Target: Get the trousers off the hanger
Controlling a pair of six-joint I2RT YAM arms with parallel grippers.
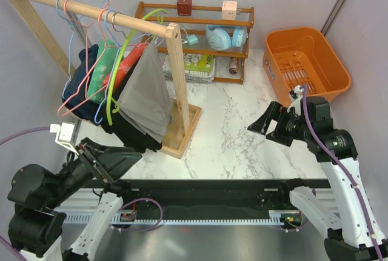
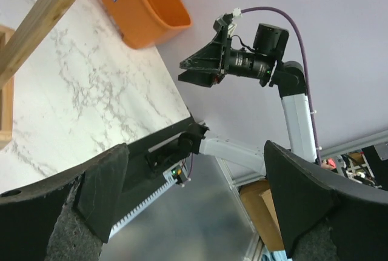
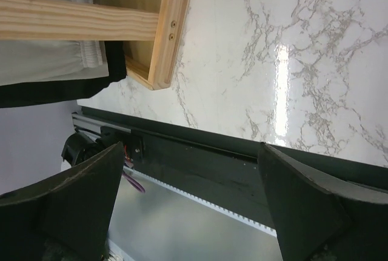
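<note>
The trousers hang folded over the lime-green hanger, whose hook sits on the wooden rail close to the rack's upright post. The grey cloth drapes down beside that post, above the rack's wooden base. A black garment hangs just behind and below the trousers, and a red garment shows at their upper left. Further along the rail hang a pink wire hanger and a blue wire hanger.

The left gripper hovers high above the table, near the bottom of the black garment. Its fingers are spread wide with nothing between them. The right gripper is well apart from the rack, over the marble table, its fingers also spread wide and holding nothing.

The right wrist view alone shows the trousers' stitched hem against the black cloth, beside the base. The left wrist view alone shows the right arm side-on, with the orange basket behind it. A blue label on the basket's rim shows there, but it is too blurred to read, and the packets on the wooden shelf are too small to read from above
</note>
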